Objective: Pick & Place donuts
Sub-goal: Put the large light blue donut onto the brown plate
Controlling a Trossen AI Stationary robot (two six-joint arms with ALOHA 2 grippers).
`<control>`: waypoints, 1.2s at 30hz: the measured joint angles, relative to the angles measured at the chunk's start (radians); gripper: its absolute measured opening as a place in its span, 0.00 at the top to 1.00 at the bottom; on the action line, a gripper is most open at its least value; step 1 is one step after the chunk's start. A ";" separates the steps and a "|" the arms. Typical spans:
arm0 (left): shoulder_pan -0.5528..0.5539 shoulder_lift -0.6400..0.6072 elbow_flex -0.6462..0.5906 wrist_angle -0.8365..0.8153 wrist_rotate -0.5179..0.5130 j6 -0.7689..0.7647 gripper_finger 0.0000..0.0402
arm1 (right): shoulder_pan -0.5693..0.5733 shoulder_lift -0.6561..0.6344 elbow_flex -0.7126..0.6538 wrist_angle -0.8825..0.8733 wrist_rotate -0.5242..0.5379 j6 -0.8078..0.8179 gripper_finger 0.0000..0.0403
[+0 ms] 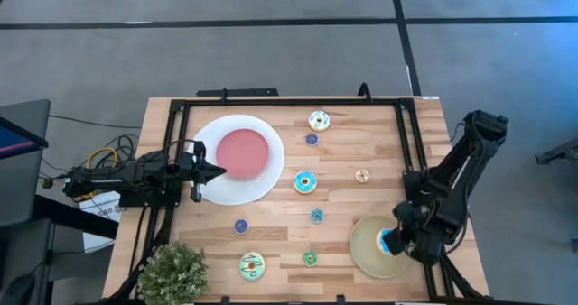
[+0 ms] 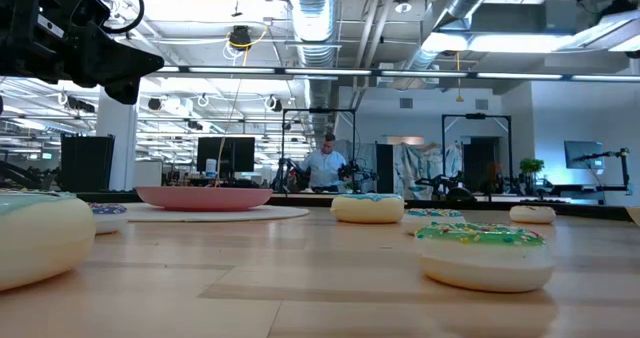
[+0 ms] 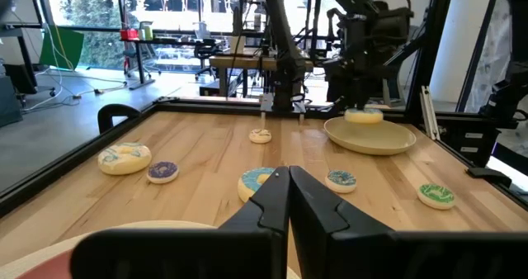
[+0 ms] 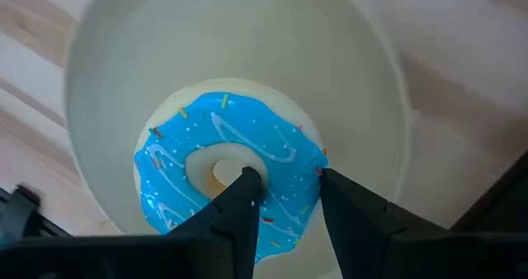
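My right gripper [image 1: 391,242] points down over the round tan plate [image 1: 366,251] at the near right, shut on a blue-iced donut [image 4: 227,167]. In the left wrist view the donut [image 3: 363,115] shows low over the plate [image 3: 375,139]. Other donuts lie flat on the wood: a white-and-blue one [image 1: 318,120], a blue one [image 1: 304,182], a pale green one [image 1: 252,266], and small ones in purple [image 1: 312,140], tan [image 1: 362,175], teal [image 1: 317,216] and green [image 1: 310,258]. My left gripper [image 1: 219,170] waits shut and level at the left. My right gripper comes from above, pointing down. One finger [image 4: 243,188] stands in the donut's hole, the other [image 4: 338,192] outside the ring, with the ring's wall [image 4: 289,167] between them. The donut sits level, icing up, over the tan plate; whether it touches the plate I cannot tell.
A big white plate with a pink centre [image 1: 262,183] lies at the left, under my left gripper's tip. A small potted plant [image 1: 172,271] stands at the near left corner. A black frame [image 1: 289,102] runs round the tabletop. Another small purple donut [image 1: 240,226] lies near the middle.
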 joint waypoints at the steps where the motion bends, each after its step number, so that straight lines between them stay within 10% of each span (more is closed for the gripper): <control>1: 0.000 0.000 0.000 0.000 0.000 0.000 1.00 | 0.000 0.018 0.000 0.025 -0.004 0.000 0.71; 36: 0.000 0.000 0.000 0.000 0.000 0.000 1.00 | 0.000 0.166 0.045 0.088 -0.132 -0.006 0.65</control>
